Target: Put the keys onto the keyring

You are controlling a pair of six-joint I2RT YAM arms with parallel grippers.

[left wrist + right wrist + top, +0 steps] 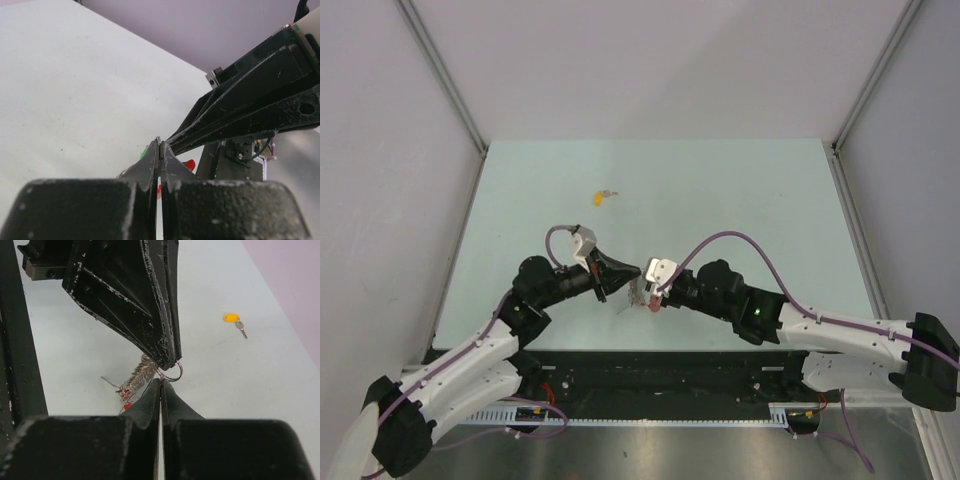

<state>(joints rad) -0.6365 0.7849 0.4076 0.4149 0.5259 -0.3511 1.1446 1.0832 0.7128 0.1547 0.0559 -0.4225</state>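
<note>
Keyring (142, 371) is being held over the counter (720, 190).
Left end effector (160, 145) is pinching it; right end effector (160, 385) is pinching its ring; yellow key (605, 196) is lying farther back.

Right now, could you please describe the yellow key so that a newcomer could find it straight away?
On the pale table, look beyond where the left gripper and right gripper meet, toward the far edge. The yellow key lies there alone; its bright yellow head and short silver blade set it apart from the red-and-grey keyring dangling at the grippers.
</note>
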